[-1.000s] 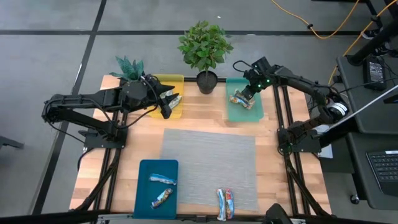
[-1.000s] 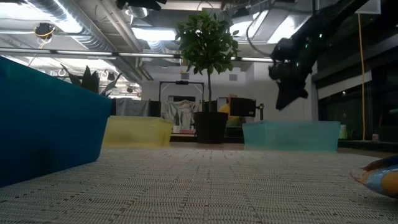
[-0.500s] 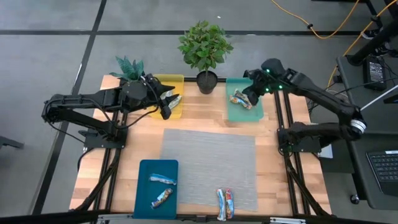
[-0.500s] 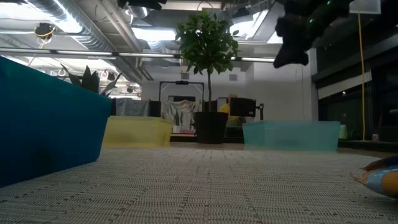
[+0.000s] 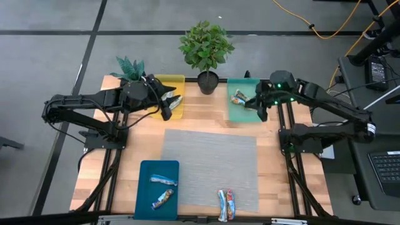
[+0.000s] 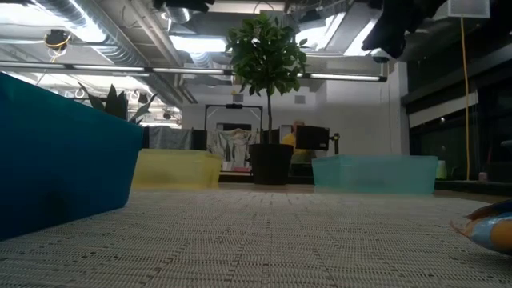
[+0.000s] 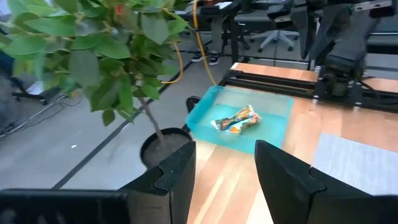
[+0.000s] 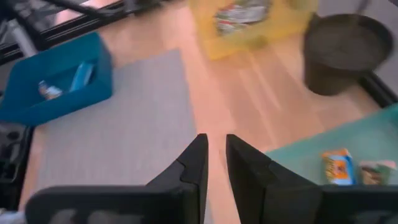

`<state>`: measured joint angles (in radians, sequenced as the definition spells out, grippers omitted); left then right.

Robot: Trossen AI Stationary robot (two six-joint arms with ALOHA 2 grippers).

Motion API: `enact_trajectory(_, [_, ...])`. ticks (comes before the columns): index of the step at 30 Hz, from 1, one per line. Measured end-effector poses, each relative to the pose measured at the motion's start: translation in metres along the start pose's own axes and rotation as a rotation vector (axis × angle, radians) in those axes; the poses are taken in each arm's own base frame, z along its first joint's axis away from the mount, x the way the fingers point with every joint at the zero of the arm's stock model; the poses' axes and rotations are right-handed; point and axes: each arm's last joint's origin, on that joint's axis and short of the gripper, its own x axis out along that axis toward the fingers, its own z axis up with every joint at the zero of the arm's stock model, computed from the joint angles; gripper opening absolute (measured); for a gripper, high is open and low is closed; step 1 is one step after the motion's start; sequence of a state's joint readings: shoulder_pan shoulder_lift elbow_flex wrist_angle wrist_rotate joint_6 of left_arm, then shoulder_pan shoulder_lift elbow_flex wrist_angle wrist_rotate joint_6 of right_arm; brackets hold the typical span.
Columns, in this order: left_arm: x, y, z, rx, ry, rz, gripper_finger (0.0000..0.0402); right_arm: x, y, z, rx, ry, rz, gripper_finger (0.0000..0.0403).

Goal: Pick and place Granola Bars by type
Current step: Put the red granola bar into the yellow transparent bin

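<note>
From above we see the wooden table (image 5: pixel 275 169) with a grey mat (image 5: pixel 209 169) filling its centre, and bare wood running as a strip between the mat's upper edge and the trays along the top of the frame. The Granola Bars are spread over four spots: two in the blue tray (image 5: pixel 156 187) at lower left, a pair (image 5: pixel 227 205) lying at the mat's bottom edge, one or more in the yellow tray (image 5: pixel 170 94) at upper centre-left, and a pair (image 5: pixel 239 98) in the teal tray (image 5: pixel 245 109) at upper centre-right. The potted plant (image 5: pixel 206 47) stands between the yellow and teal trays, and a smaller plant (image 5: pixel 130 67) sits at the table's upper left corner. Our left gripper (image 5: pixel 167 106) hovers over the yellow tray, fingers spread apart with nothing between them. Our right gripper (image 5: pixel 260 110) hangs over the teal tray's right edge, just beside the bars there; its fingers (image 8: pixel 193 162) stand nearly together, a narrow gap between them, grasping nothing. In the low view the mat stretches flat and unobstructed toward the yellow and teal tray walls.
</note>
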<state>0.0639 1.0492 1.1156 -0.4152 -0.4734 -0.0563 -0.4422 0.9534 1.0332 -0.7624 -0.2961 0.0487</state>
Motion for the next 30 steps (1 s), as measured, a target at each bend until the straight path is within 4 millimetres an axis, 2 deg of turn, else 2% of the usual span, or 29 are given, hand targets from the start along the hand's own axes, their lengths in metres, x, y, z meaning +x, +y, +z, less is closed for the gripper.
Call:
enact_trajectory(10, [0.000, -0.001, 0.000, 0.000, 0.002, -0.035, 0.0157, 0.006, 0.042, -0.006, -0.145, 0.034, 0.163, 0.0061])
enact_trajectory(19, [0.000, -0.002, 0.000, 0.025, 0.003, -0.060, 0.0157, 0.008, 0.083, -0.006, -0.209, -0.043, 0.240, 0.0061])
enact_trajectory(24, [0.000, -0.002, -0.001, 0.034, 0.008, -0.083, 0.0157, 0.012, 0.115, -0.008, -0.235, -0.051, 0.279, 0.0054])
enact_trajectory(30, [0.000, -0.002, -0.001, 0.074, 0.009, -0.083, 0.0157, 0.014, 0.167, 0.006, -0.304, -0.009, 0.261, 0.0044])
